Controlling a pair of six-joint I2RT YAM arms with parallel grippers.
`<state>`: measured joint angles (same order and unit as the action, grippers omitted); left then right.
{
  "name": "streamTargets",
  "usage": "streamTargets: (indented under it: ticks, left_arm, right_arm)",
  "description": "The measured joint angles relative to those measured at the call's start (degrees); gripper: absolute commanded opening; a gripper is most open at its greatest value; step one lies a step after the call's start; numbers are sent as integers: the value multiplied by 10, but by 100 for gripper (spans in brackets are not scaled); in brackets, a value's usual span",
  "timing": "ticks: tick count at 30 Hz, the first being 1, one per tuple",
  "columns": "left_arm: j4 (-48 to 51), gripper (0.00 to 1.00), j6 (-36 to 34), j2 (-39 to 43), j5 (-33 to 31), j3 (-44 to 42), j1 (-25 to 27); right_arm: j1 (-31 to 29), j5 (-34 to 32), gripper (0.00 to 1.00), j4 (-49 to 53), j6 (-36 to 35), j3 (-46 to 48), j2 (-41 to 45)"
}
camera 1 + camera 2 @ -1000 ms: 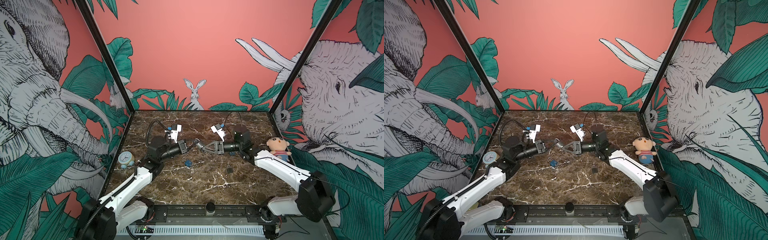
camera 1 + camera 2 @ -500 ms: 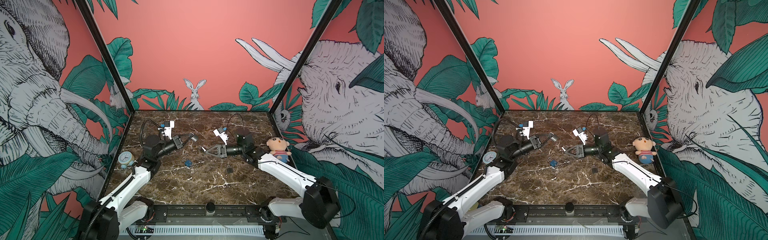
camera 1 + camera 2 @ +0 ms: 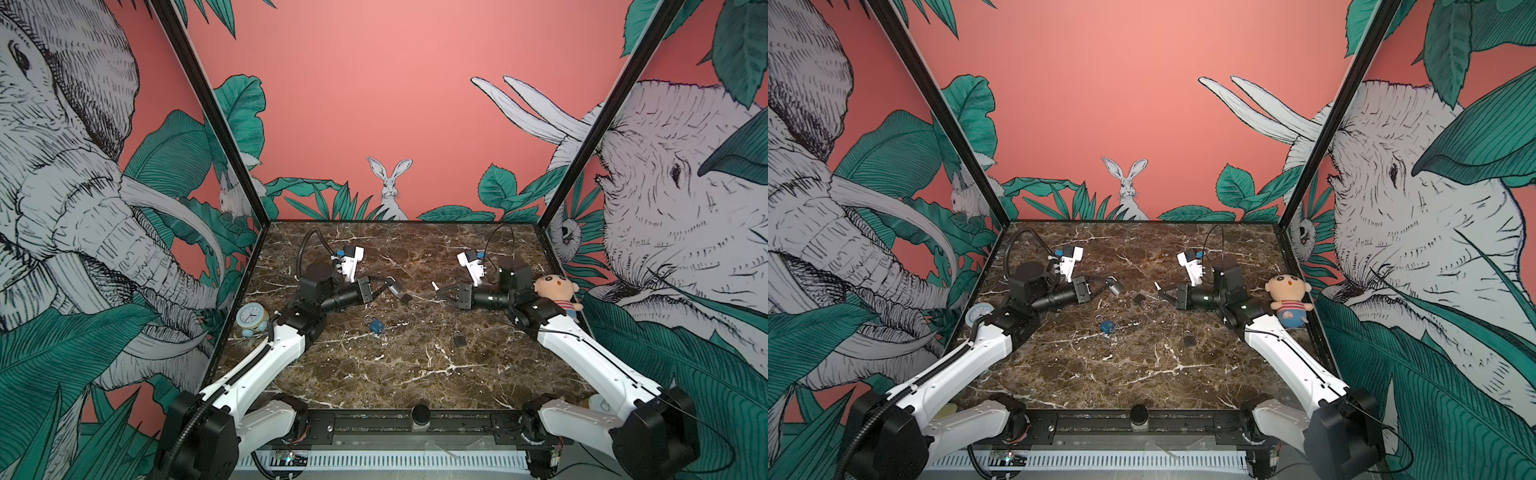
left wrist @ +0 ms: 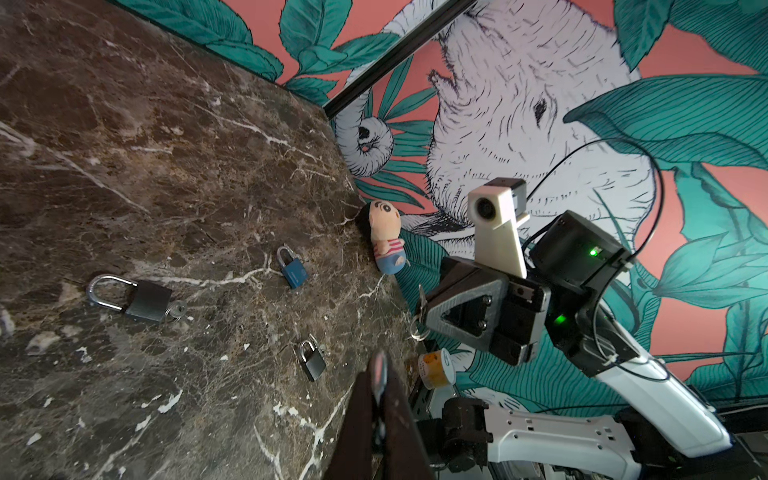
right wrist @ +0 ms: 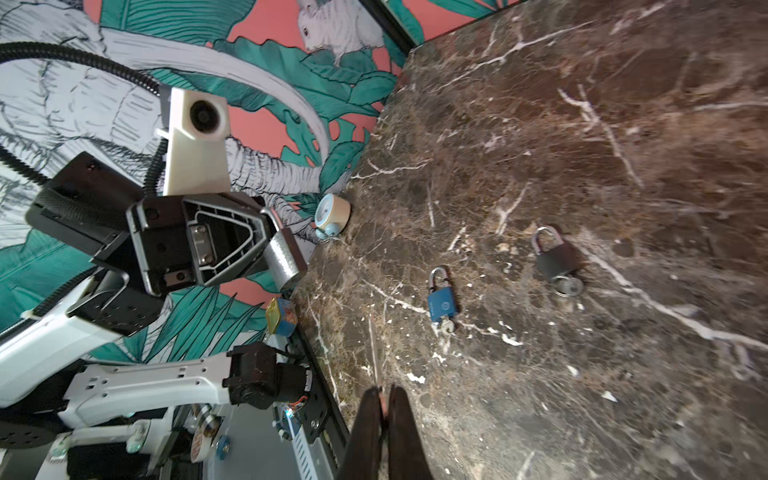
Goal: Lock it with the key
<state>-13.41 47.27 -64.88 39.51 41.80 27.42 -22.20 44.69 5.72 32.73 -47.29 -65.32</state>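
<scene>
Clamping silver padlock [image 5: 284, 259] in left gripper [image 3: 383, 287], pinching key [image 3: 434, 286] in right gripper [image 3: 441, 291], apart above bench [image 3: 415, 365]; drawing key away from padlock, needing to set padlock down next.

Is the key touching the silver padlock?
Apart. Both top views show a clear gap between the key and the silver padlock.

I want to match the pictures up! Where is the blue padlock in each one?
In a top view: blue padlock on the marble table, left of middle.
In a top view: left of middle too.
Left wrist: between plush doll and keyed black padlock.
Right wrist: beside the keyed black padlock.
Shared landmark: the keyed black padlock, behind it in both top views.
</scene>
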Motion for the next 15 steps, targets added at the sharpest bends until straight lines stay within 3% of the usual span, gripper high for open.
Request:
streamTargets:
  ticks: [7,15]
  left_arm:
    - [13,0,-29,-115,-7,31,73]
    - [7,0,-25,-231,-20,32,137]
  right_arm:
    - [36,-44,0,57,-11,36,30]
    - [38,-84,0,116,-35,65,79]
